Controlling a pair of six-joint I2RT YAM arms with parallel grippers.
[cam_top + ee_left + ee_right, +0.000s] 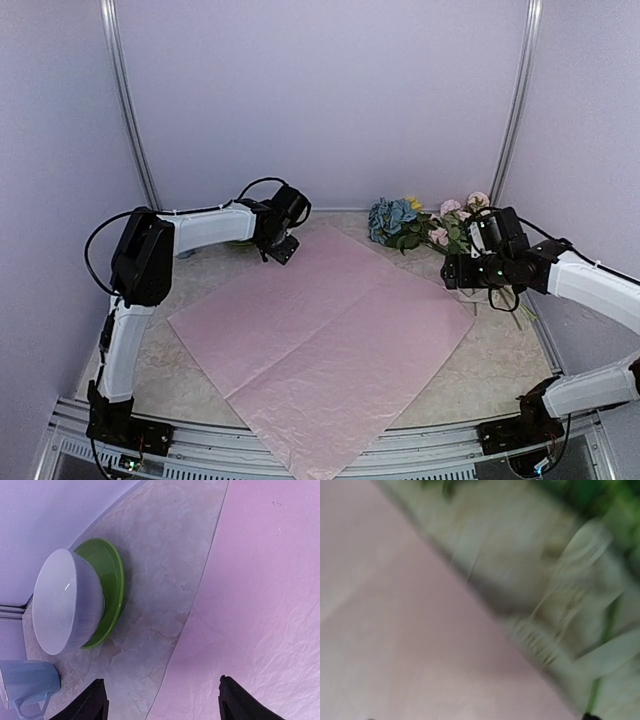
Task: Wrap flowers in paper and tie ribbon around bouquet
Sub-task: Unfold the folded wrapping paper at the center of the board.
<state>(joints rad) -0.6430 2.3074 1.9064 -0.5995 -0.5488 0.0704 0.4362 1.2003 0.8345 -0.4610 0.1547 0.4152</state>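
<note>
Marbled beige desk (pixel 500 370) here, boxed in by pale lilac walls with metal rails running up the back corners. The paper (pixel 320 340) lies flat and open like a diamond, creased through the middle, its near corner hanging over the desk's front rail. The flowers (pixel 420 225) lie off the sheet at the far right, blue, yellow and pink heads bunched by the wall.

The left end effector (pixel 283 248) hovers over the paper's far-left corner. From its wrist view the two dark fingers (pixel 95 702) stand wide apart with nothing between them, one over bare desk and one over the sheet. Beside it on the desk there's a white bowl (pixel 60 602) on a green saucer (pixel 112 590), and a pale blue mug (pixel 27 682).

The right end effector (pixel 455 275) hangs at the paper's right corner, just beside the stems. Its view is badly blurred, with only dark tips at the bottom corners, spread far apart and holding nothing. Below it lie the paper's edge and a pale looping strip, seemingly the ribbon (pixel 580 570).
</note>
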